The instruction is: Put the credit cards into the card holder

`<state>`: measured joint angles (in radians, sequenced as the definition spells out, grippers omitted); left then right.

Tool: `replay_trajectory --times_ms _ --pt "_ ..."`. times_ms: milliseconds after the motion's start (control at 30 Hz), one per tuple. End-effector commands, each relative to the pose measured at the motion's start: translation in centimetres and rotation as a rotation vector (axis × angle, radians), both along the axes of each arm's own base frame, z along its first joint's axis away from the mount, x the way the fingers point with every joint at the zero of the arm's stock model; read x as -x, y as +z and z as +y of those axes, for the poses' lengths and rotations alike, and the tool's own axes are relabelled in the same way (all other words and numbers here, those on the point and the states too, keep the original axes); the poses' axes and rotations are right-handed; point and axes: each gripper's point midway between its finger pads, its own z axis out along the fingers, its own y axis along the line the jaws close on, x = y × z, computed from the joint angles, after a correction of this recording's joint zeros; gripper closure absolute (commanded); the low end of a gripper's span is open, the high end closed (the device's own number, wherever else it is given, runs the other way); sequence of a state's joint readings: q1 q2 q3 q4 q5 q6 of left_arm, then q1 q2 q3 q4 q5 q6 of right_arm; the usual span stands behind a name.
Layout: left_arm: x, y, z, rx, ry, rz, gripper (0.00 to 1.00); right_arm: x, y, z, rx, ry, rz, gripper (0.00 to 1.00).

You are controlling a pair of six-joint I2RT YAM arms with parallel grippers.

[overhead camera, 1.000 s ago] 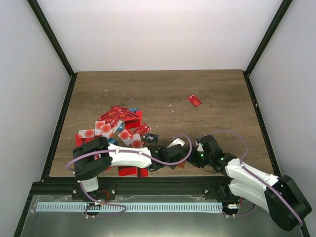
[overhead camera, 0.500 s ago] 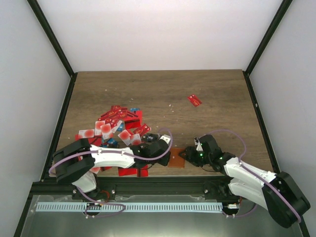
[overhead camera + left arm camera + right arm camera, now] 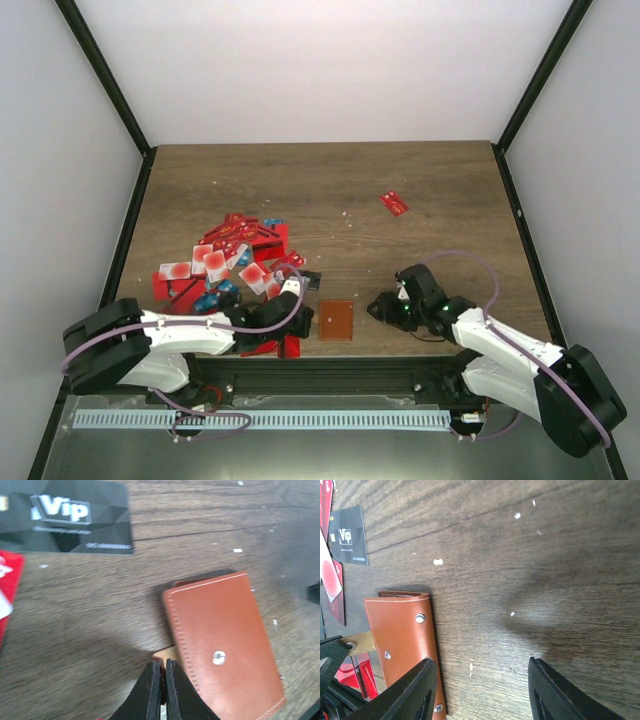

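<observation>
The card holder (image 3: 335, 320) lies shut and flat, orange-brown, near the table's front edge. In the left wrist view the card holder (image 3: 220, 645) shows a small snap, and a tan tab (image 3: 167, 654) sticks out of its near side. My left gripper (image 3: 161, 663) is shut, its tips pinching that tab's end; from above the left gripper (image 3: 303, 320) sits just left of the holder. My right gripper (image 3: 481, 662) hangs open over bare wood, just right of the card holder (image 3: 402, 640). The credit cards (image 3: 235, 255) lie heaped to the left.
A single red card (image 3: 394, 203) lies apart at the back right. A black Vip card (image 3: 70, 517) lies just beyond the holder, at the heap's edge (image 3: 349, 535). Black frame posts and white walls border the wooden table (image 3: 330, 180).
My left arm has drawn back to the left, and the card holder has slid left with it, out from under both grippers. The right gripper has stayed close to where it was.
</observation>
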<state>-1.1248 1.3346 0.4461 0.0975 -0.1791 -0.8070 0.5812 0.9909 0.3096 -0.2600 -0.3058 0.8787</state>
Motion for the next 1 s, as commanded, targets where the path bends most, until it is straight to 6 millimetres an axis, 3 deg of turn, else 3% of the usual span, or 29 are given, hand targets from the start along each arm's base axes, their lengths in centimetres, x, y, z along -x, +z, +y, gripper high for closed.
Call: replay_trajectory --times_ms 0,200,367,467,700,967 --pt "-0.3 -0.6 1.5 0.055 0.086 0.02 0.96 -0.7 1.7 -0.3 0.08 0.025 -0.034 0.48" --pt "0.1 -1.8 3.5 0.063 0.119 0.033 0.96 -0.6 3.6 0.9 0.21 0.055 -0.048 0.48" --pt "0.4 -1.4 3.8 0.103 0.113 0.024 0.96 0.9 3.6 4.5 0.372 0.16 -0.033 0.48" --pt "0.6 -0.8 3.9 0.133 0.102 0.015 0.96 2.0 3.5 8.1 0.462 0.256 -0.04 0.47" --pt "1.2 2.9 3.5 0.276 0.055 -0.036 0.96 2.2 1.8 13.6 0.489 0.364 -0.034 0.43" --pt "0.8 8.7 3.0 0.348 0.015 -0.13 0.96 0.6 4.6 14.3 0.369 0.311 -0.11 0.39"
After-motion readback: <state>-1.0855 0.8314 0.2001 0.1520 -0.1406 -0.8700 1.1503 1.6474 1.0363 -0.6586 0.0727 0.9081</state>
